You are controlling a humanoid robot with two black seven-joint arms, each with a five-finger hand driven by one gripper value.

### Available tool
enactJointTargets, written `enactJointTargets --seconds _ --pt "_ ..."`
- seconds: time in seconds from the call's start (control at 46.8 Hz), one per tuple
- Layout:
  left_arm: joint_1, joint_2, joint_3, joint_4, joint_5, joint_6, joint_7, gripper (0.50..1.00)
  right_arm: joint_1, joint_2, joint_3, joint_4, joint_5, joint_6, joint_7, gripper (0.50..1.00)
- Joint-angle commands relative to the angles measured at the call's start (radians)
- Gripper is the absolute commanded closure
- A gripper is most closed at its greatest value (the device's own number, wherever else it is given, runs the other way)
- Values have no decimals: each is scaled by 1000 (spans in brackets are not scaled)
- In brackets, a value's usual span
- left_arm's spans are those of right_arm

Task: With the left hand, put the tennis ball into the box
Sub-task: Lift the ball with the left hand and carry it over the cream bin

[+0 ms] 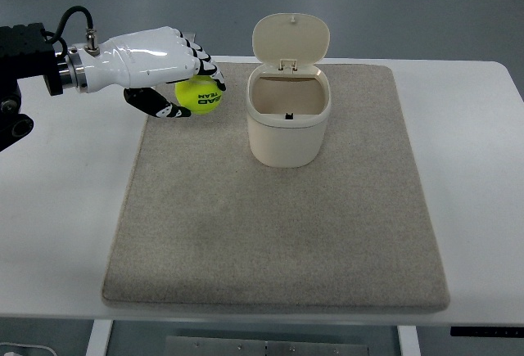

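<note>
A yellow-green tennis ball is held in my left hand, whose white and black fingers curl around it above the left rear part of the mat. The arm comes in from the upper left edge. To the right of the ball stands a cream box with its hinged lid flipped up and its inside showing. The ball is apart from the box, roughly a hand's width to its left. My right hand does not show.
A beige mat covers most of the white table. The box stands on the mat's rear middle. The table's front edge runs along the bottom, with floor beyond it.
</note>
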Motion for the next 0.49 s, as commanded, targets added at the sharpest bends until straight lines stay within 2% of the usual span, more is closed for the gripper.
enactJointTargets --seconds 0.0,0.128,0.257,0.47 --pt "-24 -6 8 -25 0 -5 -1 1000 0 0 0 0 0 0 0 562" --pt "-79 -23 35 -40 1 -5 0 1000 0 0 0 0 0 0 0 562" --pt "-138 -86 62 -28 3 -7 0 1000 0 0 0 0 -1 0 0 562" --pt "-181 -216 106 75 24 -8 5 1000 0 0 0 0 0 0 0 560"
